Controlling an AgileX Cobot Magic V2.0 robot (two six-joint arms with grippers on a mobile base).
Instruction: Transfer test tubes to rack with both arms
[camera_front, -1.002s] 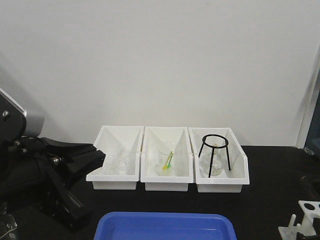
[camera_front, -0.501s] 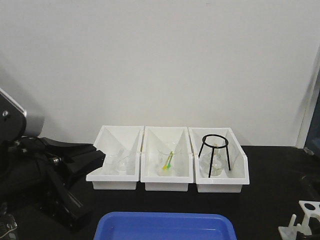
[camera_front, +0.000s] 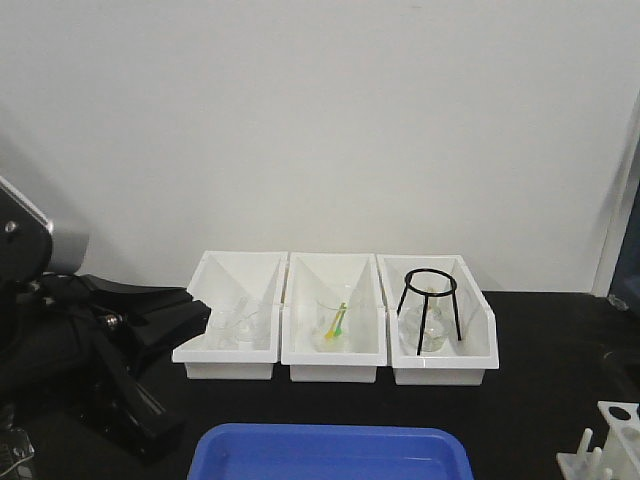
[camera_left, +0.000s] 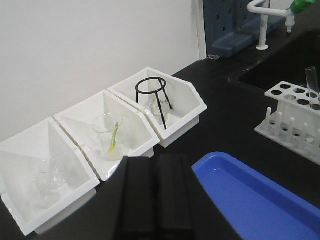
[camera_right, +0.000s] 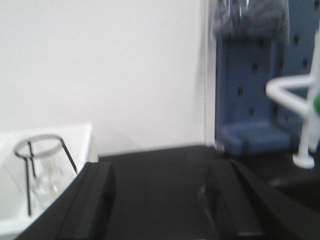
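The white rack (camera_left: 292, 115) stands on the black bench at the right of the left wrist view, past the blue tray. One clear test tube (camera_left: 312, 86) stands upright in its far end. The rack also shows at the lower right corner of the front view (camera_front: 608, 445). My left gripper (camera_left: 156, 167) is shut and empty, low over the bench in front of the bins; in the front view it (camera_front: 198, 315) sits by the left bin's side. My right gripper (camera_right: 159, 175) is open and empty, pointing at bare black bench; that view is blurred. It is out of the front view.
Three white bins (camera_front: 335, 365) stand in a row at the wall: clear glassware (camera_left: 47, 180) in the left, a beaker (camera_left: 107, 135) with a yellow-green stick in the middle, a black ring stand (camera_front: 430, 305) over a flask in the right. A blue tray (camera_front: 330, 452) lies at the front. A sink tap (camera_right: 300, 100) stands at the right.
The rack in the front view's corner has shifted slightly to the right. The left arm and the bins have not moved.
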